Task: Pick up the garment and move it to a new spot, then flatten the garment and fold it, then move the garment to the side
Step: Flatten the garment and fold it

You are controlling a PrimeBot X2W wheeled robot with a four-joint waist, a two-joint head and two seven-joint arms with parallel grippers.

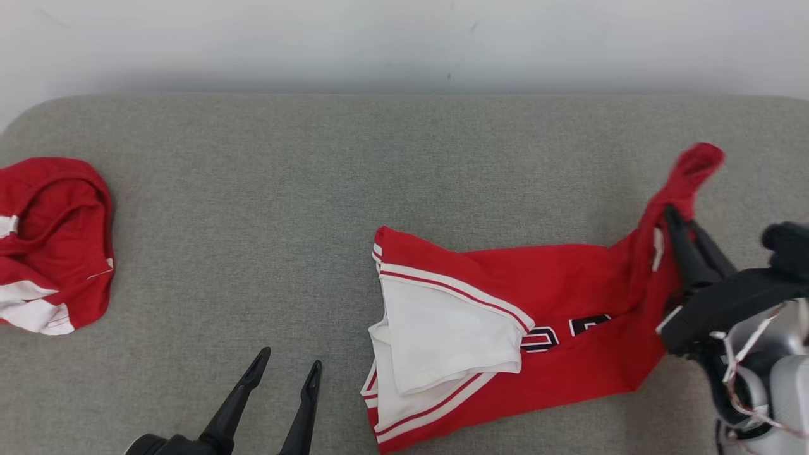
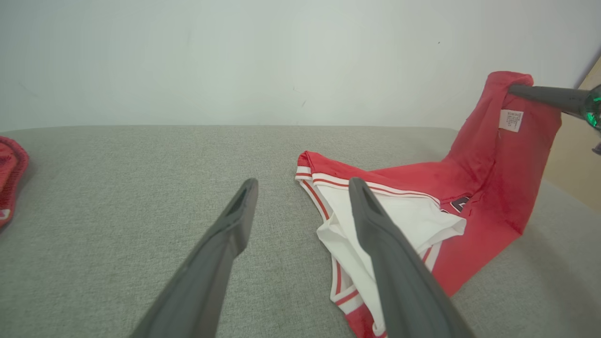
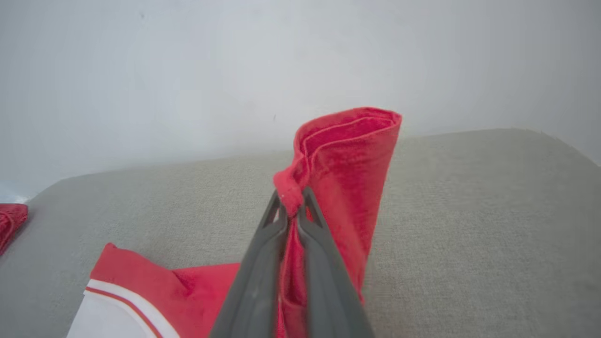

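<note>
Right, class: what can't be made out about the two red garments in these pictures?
Lettering on the red-and-white garment: head view, partly covered by its white panel.
Label print: left wrist view, too small.
Second red garment: head view, cut off by left edge; type unclear.

**A:** How is the light?

**B:** Bright, soft and even. The pale wall (image 1: 404, 38) looks washed out, and a dim band of shadow lies along the far edge of the bench (image 1: 253, 189).

**A:** And the sharpness?

**B:** The head view is crisp at its centre. The lifted tip of the garment (image 1: 695, 165) at the right tool (image 1: 681, 218) is smeared. The wrist views bow at their edges, and the left tool (image 2: 303, 185) looks soft near the lens.
</note>
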